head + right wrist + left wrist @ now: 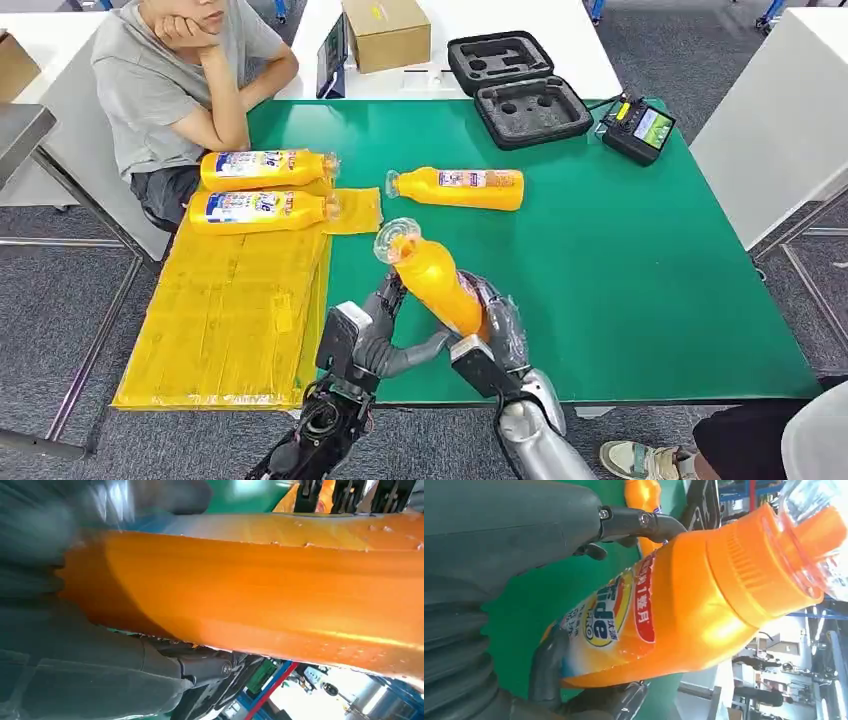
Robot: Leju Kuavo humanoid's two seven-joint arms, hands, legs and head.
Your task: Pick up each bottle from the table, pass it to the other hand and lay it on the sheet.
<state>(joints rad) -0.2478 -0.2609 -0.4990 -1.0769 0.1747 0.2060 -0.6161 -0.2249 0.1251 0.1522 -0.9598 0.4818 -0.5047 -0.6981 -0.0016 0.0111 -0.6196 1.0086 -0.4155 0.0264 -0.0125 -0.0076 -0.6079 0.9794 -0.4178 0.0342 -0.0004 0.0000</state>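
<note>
An orange bottle (435,280) with a clear cap hangs tilted over the green table's (620,260) near edge, cap pointing away from me. My right hand (492,335) grips its lower body. My left hand (375,335) wraps it from the other side; in the left wrist view the bottle (684,605) lies between the thumb and the dark fingers (546,660). The right wrist view shows the bottle's orange side (275,590) close up. Two more bottles (265,168) (262,208) lie on the yellow sheet (230,310) at the left. Another bottle (460,188) lies on the table.
A person (170,80) sits at the table's far left corner, leaning on an elbow by the sheet. A black foam case (518,88), a small device (640,128) and a cardboard box (385,30) stand at the back. Someone's shoe (640,460) shows at the lower right.
</note>
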